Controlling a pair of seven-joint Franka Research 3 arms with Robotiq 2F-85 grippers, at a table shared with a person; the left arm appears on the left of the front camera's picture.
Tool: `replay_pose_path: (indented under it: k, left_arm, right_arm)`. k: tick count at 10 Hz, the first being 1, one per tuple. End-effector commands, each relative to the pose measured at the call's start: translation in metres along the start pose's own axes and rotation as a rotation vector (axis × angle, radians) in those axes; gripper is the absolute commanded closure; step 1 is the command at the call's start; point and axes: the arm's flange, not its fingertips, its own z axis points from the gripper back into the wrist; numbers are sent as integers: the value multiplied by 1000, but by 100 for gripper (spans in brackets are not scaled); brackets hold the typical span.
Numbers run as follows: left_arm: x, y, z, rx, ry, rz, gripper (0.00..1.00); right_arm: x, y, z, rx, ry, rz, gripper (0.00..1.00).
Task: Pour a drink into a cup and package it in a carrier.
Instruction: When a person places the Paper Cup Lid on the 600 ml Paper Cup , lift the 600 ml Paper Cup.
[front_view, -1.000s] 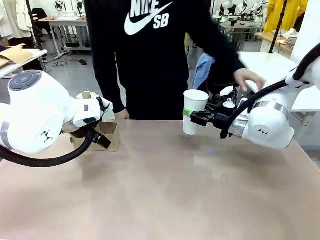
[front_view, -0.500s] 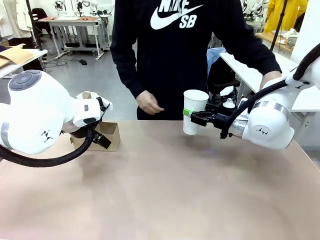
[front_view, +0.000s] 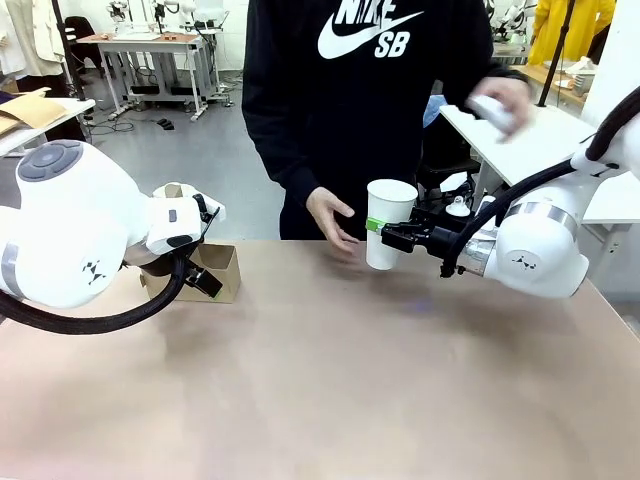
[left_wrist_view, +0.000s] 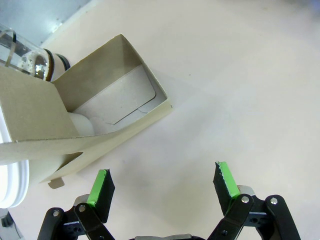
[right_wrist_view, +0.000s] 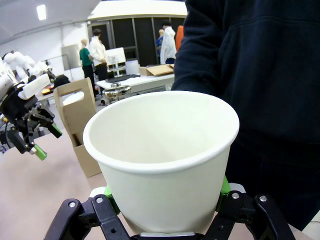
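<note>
My right gripper (front_view: 384, 236) is shut on the cup (front_view: 390, 202), a tall white paper cup held upright just above the table at the far middle. Seen from the right wrist, the cup (right_wrist_view: 160, 150) has no lid and is empty inside, with green pads (right_wrist_view: 223, 187) pressed on its sides. The drink is out of view. The brown cardboard carrier (front_view: 218, 274) stands at the far left of the table. My left gripper (front_view: 209, 248) hangs open right beside it. Under the left wrist, the left gripper (left_wrist_view: 162, 181) is spread over bare table just off the carrier (left_wrist_view: 107, 105).
A person in a dark sweater stands at the far edge. One hand (front_view: 333, 222) is low beside the cup; the other hand (front_view: 497, 103) is raised at the right with something white and blurred. A white side table (front_view: 530, 135) stands at the right. The tan tabletop (front_view: 320, 380) stretches toward me.
The person has shifted right; one hand has come down beside the cup and the other has lifted something white at the right. Neither arm has moved.
</note>
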Motion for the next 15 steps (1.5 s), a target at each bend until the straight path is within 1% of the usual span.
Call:
replay_pose_path:
  k: [1,15]
  left_arm:
    - [0,1,0,-1,-1,1,0]
    - [0,1,0,-1,-1,1,0]
  right_arm:
    - [2,3,-3,-28,-8,22,19]
    - [2,3,-3,-28,-8,22,19]
